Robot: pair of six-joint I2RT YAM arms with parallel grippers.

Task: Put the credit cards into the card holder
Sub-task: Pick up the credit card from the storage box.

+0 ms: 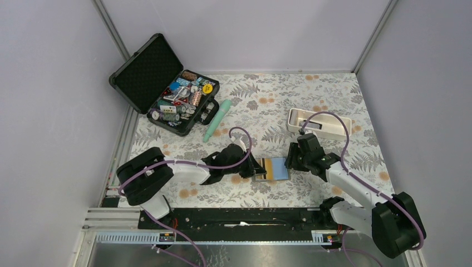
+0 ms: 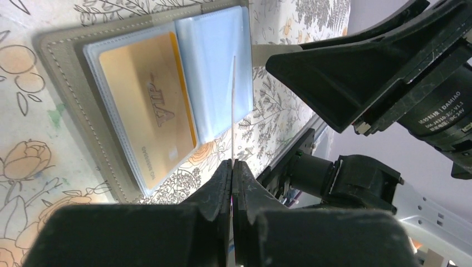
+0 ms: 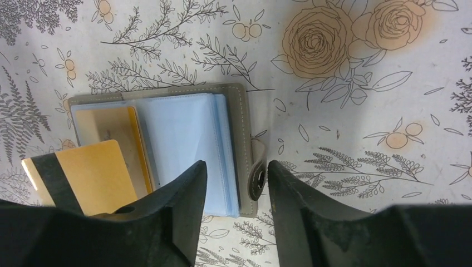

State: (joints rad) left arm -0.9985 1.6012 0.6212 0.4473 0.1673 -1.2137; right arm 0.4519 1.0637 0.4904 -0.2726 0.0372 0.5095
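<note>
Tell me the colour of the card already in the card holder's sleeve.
The pocketed card is orange-gold, marked VIP; left wrist view shows it best.

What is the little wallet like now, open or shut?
Open. The card holder lies spread flat with its clear pockets facing up, and a gold card is tucked in one pocket.

On my floral-patterned table (image 1: 261, 105), an open black hard case (image 1: 146, 72) full of small items sits far left. A mint-green tube (image 1: 217, 120) lies just beside it, and a white oblong tray (image 1: 293, 118) sits far right.
</note>
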